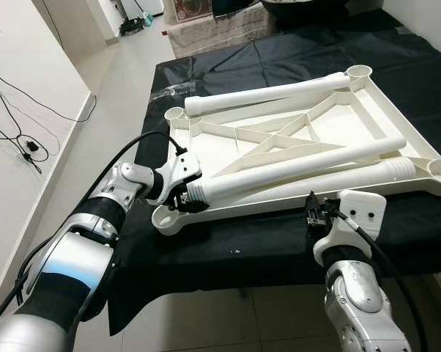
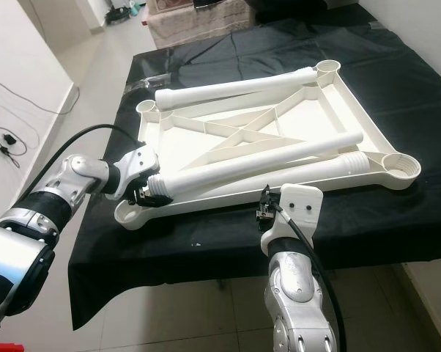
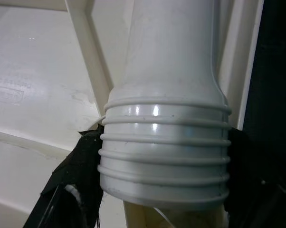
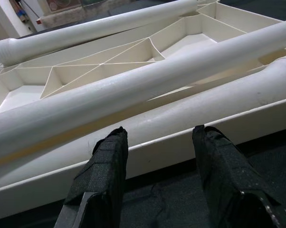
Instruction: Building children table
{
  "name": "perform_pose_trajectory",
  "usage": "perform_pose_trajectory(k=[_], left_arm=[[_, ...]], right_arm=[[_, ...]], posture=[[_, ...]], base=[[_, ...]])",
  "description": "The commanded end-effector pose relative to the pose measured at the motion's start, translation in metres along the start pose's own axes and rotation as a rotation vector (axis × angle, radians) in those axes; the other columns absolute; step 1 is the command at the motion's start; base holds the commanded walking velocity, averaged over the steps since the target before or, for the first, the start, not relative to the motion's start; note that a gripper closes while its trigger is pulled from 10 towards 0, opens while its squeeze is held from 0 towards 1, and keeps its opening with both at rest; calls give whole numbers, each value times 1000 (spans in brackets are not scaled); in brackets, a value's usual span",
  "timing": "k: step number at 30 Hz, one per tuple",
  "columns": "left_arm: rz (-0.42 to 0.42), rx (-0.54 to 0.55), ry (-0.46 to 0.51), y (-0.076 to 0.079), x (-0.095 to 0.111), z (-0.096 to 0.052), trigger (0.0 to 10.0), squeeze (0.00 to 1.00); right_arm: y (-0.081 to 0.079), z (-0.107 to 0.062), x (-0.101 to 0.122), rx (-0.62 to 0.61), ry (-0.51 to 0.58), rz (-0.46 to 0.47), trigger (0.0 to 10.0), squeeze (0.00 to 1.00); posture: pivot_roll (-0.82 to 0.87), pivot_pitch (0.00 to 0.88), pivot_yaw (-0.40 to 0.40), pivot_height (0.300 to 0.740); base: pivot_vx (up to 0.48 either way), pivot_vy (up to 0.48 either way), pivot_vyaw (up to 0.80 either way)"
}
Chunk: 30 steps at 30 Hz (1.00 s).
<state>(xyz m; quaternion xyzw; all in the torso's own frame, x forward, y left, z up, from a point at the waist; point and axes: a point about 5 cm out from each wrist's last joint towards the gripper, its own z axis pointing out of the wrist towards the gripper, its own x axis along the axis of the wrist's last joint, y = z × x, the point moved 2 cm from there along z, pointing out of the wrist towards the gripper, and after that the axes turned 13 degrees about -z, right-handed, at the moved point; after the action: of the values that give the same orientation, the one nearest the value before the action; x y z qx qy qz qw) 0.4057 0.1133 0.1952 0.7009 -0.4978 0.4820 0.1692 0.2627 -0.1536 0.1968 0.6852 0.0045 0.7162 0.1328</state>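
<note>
White plastic tabletop (image 1: 330,125) lies upside down on black-draped worktop (image 1: 279,242). Left pincer (image 1: 182,199) seemingly clamps ribbed end of table leg (image 1: 294,165) near corner socket. Right pincer (image 4: 157,156) spread open just beside tabletop's near rim.

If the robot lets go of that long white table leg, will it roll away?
Probably a little. The leg in the left tool is a smooth round tube lying across the upturned tabletop's ribs, so it may roll until a rib or rim stops it. It looks like hollow plastic, likely stiff and light.

Left hand (image 1: 182,199) clamped, arm extended; right hand (image 4: 157,161) open.
</note>
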Motion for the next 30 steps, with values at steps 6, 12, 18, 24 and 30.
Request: perform_pose_trajectory(k=[6, 12, 18, 24, 30], left_arm=[[-26, 38, -1, -7, -6, -8, 0, 0], [-23, 84, 71, -17, 12, -17, 10000, 0], [-17, 100, 92, -20, 16, -19, 10000, 0], [15, 196, 191, -30, 30, -28, 10000, 0], [39, 369, 310, -43, 38, -42, 10000, 0]], right_arm=[[-13, 3, -1, 44, -10, 23, 10000, 0], [-20, 16, 4, 78, 20, 75, 10000, 0], [-19, 19, 5, 76, 24, 81, 10000, 0], [-26, 29, 10, 131, 35, 217, 10000, 0], [-38, 37, 11, 267, 43, 345, 10000, 1000]], posture=[[124, 165, 194, 740], [124, 119, 180, 740], [121, 91, 169, 740], [113, 59, 157, 740], [110, 21, 140, 740]], base=[[0, 0, 0], [0, 0, 0], [0, 0, 0], [0, 0, 0], [0, 0, 0]])
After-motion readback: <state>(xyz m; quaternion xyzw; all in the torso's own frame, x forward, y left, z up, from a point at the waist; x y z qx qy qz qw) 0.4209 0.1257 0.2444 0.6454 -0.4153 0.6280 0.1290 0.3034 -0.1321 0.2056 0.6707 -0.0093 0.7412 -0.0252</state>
